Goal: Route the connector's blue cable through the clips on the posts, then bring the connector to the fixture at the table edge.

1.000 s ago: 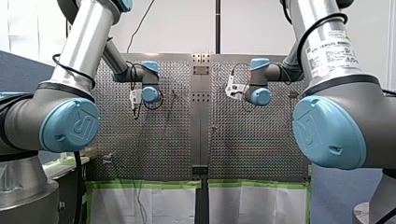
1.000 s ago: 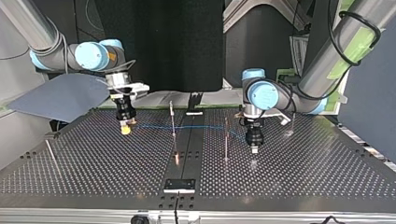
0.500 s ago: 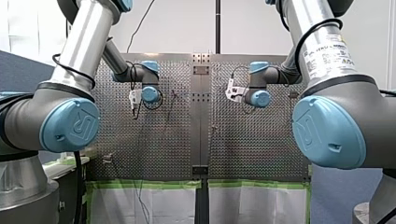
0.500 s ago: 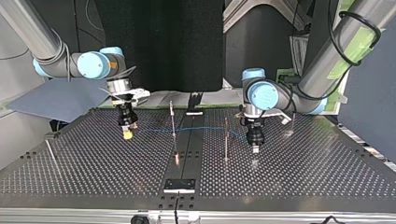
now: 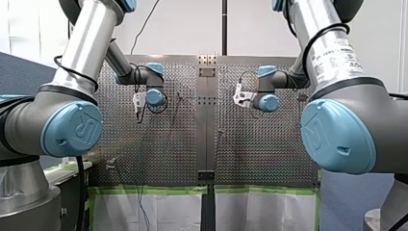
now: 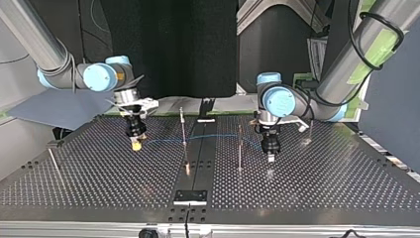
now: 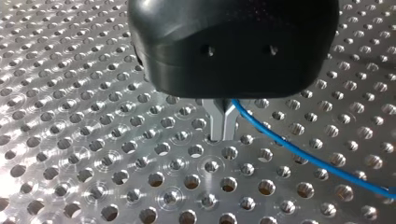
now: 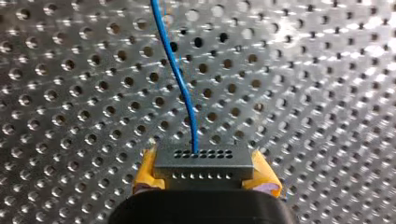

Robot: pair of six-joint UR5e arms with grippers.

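In the right wrist view the grey connector, with rows of small holes, sits between the yellow pads of my right gripper, which is shut on it. The blue cable leaves the connector ahead over the plate. In the top view my right gripper hangs at the left. From it the blue cable crosses both thin posts to my left gripper. Whether it sits in their clips I cannot tell. My left gripper has its metal fingers shut on the blue cable.
A dark fixture plate lies at the near table edge in the top view. A small white bracket sits at the far edge. A thin rod lies at that view's left. The perforated table spreads around both grippers.
In the top view my right gripper has carried the connector a little right and nearer the camera, and the cable beside it sags slightly. My left arm has stayed put.
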